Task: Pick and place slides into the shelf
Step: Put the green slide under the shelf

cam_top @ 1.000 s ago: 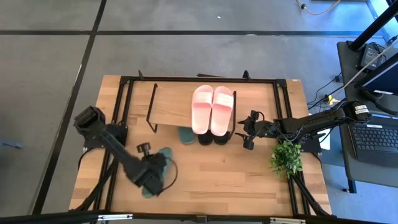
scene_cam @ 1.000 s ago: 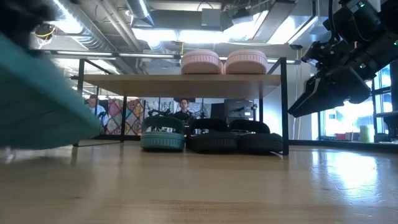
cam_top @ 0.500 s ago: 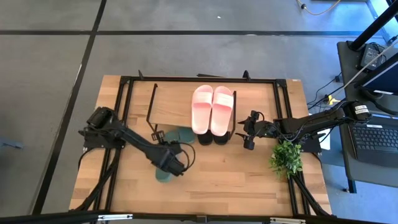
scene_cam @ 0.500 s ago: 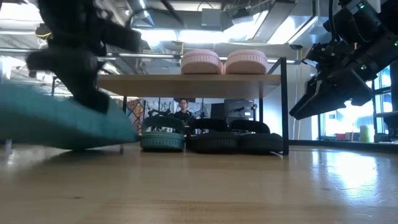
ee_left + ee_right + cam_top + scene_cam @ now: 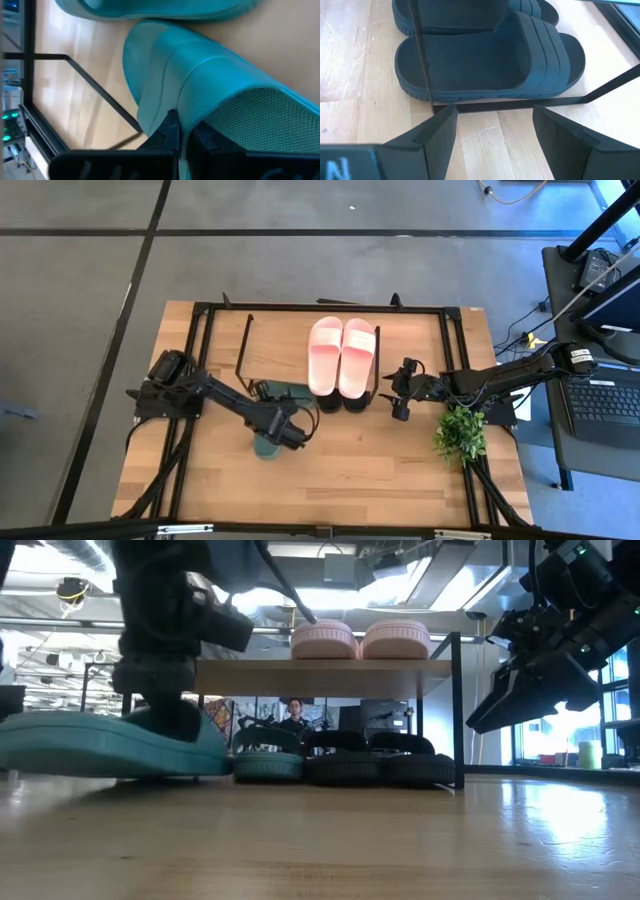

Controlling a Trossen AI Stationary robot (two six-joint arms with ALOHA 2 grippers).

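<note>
Left arm is bringing the last green slide to the shelf

The left gripper (image 5: 284, 432) has its fingers pinched on the strap of a dark green slide (image 5: 268, 442), which is tilted and partly lifted off the tabletop (image 5: 400, 470) just in front of the shelf (image 5: 275, 350). Its long way runs from the table's front edge toward the shelf, but I can't tell which end is the toe. Its mate (image 5: 296, 395) is already tucked under the shelf board beside the black pair (image 5: 375, 768), and the pale pink pair (image 5: 341, 355) lies on top. Next, I think the slide must be pushed straight in next to its mate, keeping clear of the wire frame. The right gripper (image 5: 401, 405) waits with fingers spread by the shelf's right end, near the potted plant (image 5: 460, 434)
</note>
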